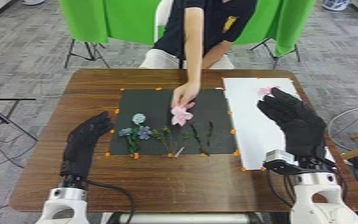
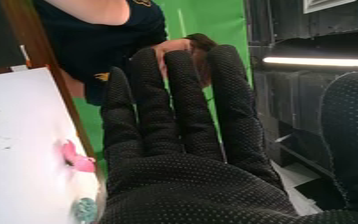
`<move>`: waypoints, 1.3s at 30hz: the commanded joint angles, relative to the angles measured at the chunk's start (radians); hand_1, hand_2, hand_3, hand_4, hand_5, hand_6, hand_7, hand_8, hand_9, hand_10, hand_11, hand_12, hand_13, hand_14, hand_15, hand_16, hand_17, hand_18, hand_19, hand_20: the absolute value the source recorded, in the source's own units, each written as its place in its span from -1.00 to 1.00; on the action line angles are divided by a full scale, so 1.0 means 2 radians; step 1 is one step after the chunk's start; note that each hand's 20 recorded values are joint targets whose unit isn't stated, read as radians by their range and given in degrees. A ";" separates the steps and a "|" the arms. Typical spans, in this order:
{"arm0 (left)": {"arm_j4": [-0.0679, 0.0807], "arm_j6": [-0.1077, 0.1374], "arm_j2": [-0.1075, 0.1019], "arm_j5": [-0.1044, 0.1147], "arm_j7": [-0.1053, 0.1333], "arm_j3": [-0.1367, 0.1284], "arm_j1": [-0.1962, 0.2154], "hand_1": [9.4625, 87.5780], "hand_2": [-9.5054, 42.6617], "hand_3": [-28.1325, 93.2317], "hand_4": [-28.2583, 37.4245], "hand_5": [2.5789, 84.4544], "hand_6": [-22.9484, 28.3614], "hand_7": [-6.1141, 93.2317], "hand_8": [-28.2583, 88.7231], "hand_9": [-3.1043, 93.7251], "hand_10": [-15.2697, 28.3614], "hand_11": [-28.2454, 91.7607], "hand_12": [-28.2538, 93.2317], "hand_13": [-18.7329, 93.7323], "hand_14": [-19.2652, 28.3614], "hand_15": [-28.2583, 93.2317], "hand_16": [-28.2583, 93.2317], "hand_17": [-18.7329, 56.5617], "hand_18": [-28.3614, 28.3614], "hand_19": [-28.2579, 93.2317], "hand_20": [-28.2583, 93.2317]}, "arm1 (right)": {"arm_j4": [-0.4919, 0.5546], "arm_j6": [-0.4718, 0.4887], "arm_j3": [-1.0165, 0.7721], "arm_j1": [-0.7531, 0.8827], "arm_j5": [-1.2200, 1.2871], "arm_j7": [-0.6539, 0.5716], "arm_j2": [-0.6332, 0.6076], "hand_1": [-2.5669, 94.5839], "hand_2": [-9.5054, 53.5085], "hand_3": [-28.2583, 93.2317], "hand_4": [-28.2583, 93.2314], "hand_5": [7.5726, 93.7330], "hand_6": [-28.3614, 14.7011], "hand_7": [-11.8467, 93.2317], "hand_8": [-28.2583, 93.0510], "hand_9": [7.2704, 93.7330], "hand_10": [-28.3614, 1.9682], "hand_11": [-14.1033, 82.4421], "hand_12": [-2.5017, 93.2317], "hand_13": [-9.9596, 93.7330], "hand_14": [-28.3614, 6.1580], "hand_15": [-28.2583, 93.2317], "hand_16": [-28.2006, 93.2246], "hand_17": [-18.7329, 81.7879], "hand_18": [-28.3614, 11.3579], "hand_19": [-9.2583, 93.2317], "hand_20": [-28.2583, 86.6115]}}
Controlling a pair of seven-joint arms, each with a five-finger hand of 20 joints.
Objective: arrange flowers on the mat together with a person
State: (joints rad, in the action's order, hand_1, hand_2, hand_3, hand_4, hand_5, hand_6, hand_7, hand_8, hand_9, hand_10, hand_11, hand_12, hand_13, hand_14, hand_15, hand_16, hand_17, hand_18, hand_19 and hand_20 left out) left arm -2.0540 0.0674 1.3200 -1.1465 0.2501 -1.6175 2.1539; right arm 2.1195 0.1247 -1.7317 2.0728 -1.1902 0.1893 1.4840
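Bright green cloth [image 1: 87,22] hangs at twelve o'clock beyond the brown wooden table [image 1: 202,185] — grey carpeted floor [image 1: 33,55] around it, a thin black metal stand [image 1: 14,99] near ten — and a white tube light [image 2: 322,62] glows.

loads of room on the desk [image 1: 202,185] between its near edge and the black mat [image 1: 147,99], also at the far left corner. mat's far left corner is open too. a person's hand [image 1: 186,94] blocks its far middle, stems [image 1: 169,141] clutter the near side. left hand [image 1: 87,131] sits by the mat's left edge, right hand [image 1: 291,117] over the white sheet [image 1: 248,120].
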 commanded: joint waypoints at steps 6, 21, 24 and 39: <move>0.001 0.001 0.001 0.012 0.002 -0.005 0.011 -0.61 -0.84 0.50 -0.77 0.01 0.02 -0.54 -0.62 -0.12 0.23 -0.22 -0.23 -0.07 0.47 -0.23 -0.43 -0.44 0.40 -0.45 -0.26 | 0.008 -0.007 -0.004 0.012 -0.001 0.005 -0.001 -0.67 -0.56 0.72 -0.81 0.09 0.23 -0.54 -0.67 0.08 -0.20 -0.56 -0.63 0.02 -0.30 -0.33 -0.14 -0.19 -0.32 -0.55 0.06; 0.005 -0.018 0.007 0.006 -0.009 -0.015 0.004 -0.63 -0.84 0.51 -0.79 0.01 0.02 -0.55 -0.62 -0.12 0.23 -0.22 -0.23 -0.08 0.47 -0.23 -0.43 -0.44 0.40 -0.45 -0.26 | 0.003 -0.012 -0.002 0.007 -0.002 0.007 -0.014 -0.66 -0.58 0.72 -0.81 0.10 0.22 -0.54 -0.67 0.08 -0.20 -0.56 -0.62 0.03 -0.28 -0.32 -0.14 -0.19 -0.31 -0.55 0.06; 0.006 -0.019 0.006 0.005 -0.009 -0.015 0.002 -0.63 -0.84 0.51 -0.79 0.01 0.02 -0.55 -0.61 -0.12 0.23 -0.23 -0.23 -0.08 0.47 -0.23 -0.43 -0.44 0.40 -0.45 -0.26 | 0.003 -0.009 -0.003 0.006 -0.006 0.011 -0.012 -0.65 -0.59 0.72 -0.81 0.10 0.23 -0.54 -0.67 0.08 -0.20 -0.56 -0.62 0.03 -0.28 -0.32 -0.14 -0.19 -0.31 -0.55 0.06; 0.001 -0.014 0.002 0.004 -0.002 -0.017 0.013 -0.63 -0.83 0.50 -0.79 0.01 0.03 -0.55 -0.61 -0.12 0.24 -0.22 -0.23 -0.08 0.47 -0.24 -0.43 -0.44 0.40 -0.45 -0.26 | -0.032 -0.067 -0.031 -0.090 -0.175 -0.040 -0.123 -0.49 -0.90 0.70 -0.80 0.03 0.23 -0.54 -0.67 -0.02 -0.19 -0.57 -0.59 0.03 -0.24 -0.32 -0.13 -0.17 -0.36 -0.19 0.18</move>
State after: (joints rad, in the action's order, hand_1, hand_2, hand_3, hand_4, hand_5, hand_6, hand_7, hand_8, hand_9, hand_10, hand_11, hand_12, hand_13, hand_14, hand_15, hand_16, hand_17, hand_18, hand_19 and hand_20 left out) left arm -2.0521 0.0411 1.3175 -1.1317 0.2561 -1.6435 2.1607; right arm 2.1096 0.0710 -1.7438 2.0623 -1.2943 0.2165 1.4071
